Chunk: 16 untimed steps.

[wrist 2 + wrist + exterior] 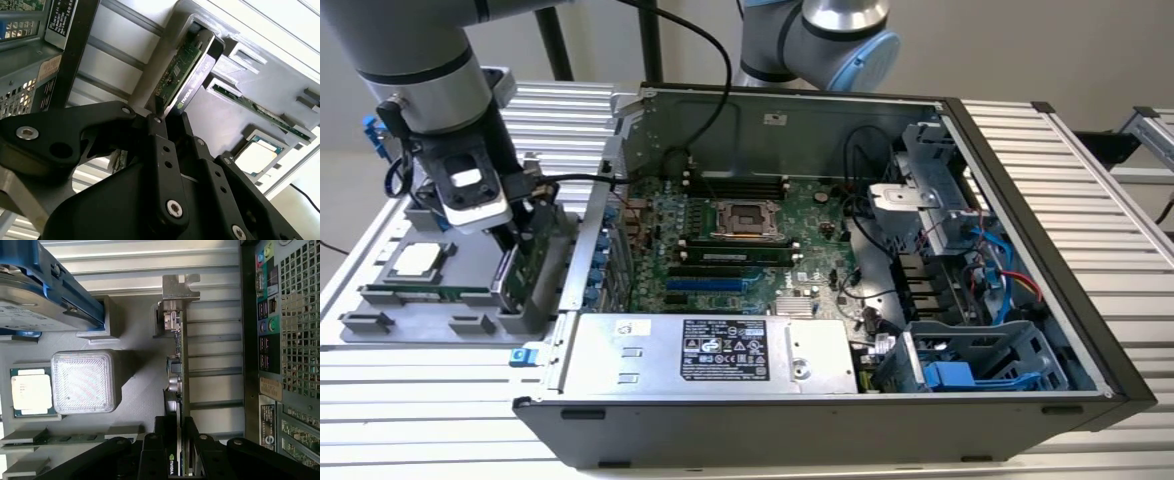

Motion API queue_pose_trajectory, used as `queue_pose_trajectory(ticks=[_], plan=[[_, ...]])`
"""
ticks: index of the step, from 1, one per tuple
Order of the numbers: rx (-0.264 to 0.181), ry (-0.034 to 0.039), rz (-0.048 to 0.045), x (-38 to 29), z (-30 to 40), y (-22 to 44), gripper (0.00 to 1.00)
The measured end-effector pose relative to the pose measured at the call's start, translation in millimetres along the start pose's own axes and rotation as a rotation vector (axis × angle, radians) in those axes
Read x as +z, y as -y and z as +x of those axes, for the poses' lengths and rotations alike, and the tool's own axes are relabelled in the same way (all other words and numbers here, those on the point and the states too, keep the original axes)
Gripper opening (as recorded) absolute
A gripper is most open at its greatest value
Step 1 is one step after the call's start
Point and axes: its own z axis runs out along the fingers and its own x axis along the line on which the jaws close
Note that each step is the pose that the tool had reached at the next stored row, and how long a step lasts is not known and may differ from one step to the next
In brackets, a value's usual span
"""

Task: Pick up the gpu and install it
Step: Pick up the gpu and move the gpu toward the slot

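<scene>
An open computer case [827, 440] lies on its side on a slatted aluminium table [1067, 200], its motherboard [720, 250] face up between a silver power supply [707, 350] and a tangle of cables [974, 250] near the blue drive cage [974, 370]. At the exterior view's left, just beside the case, sits a grey parts tray [400, 325] holding a processor chip [31, 392], a narrow green memory stick [260, 112] and a silver hard drive [35, 315] in a blue frame. A pale square block [85, 382] stands next to the chip.

The gpu [182, 70] stands on edge in a slot of that tray, on the side nearest the case, with its metal bracket [179, 287] at the end farthest from the exterior camera. The case's perforated rear panel [280, 340] rises close alongside the card — a wall between the tray and the motherboard.

The arm reaches straight down over the tray. Its black gripper [178, 422] is closed narrowly on the gpu: one of its fingers [152, 455] lies against the black shroud face and the other against the green board face, clamping the card near the middle of its length. The card's lower edge sits in the tray's slot — not lifted clear.
</scene>
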Motion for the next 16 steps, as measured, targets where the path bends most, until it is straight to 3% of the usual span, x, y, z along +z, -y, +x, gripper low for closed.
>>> queue_pose_trajectory(ticks=[16], plan=[[0.0, 0.0003, -0.0002, -12.1, -0.3, -0.1, 0.0]])
